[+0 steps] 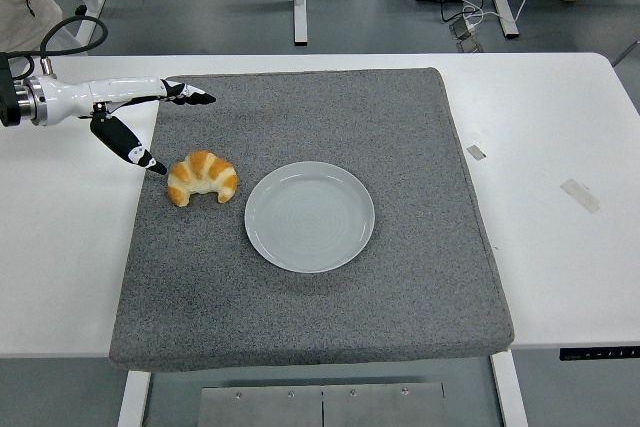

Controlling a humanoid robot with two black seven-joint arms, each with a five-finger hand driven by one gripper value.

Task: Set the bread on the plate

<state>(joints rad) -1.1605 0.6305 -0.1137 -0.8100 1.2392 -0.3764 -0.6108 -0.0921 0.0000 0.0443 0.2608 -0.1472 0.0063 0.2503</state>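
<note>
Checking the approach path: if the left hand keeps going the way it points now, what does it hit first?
Probably the croissant, or else the mat: the left hand points right and slants down, its lower finger towards the croissant; height is unclear.

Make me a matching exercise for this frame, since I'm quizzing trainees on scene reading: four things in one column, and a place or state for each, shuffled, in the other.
Things:
1. croissant
2. plate
3. left hand
4. grey mat

Places or states:
A. empty, near the mat's middle
B. open, at the mat's left edge, holding nothing
C. spread over the white table, under the other things
D. lying on the mat, left of the plate

Pairs: 1-D, 2-A, 3-B, 4-C
</note>
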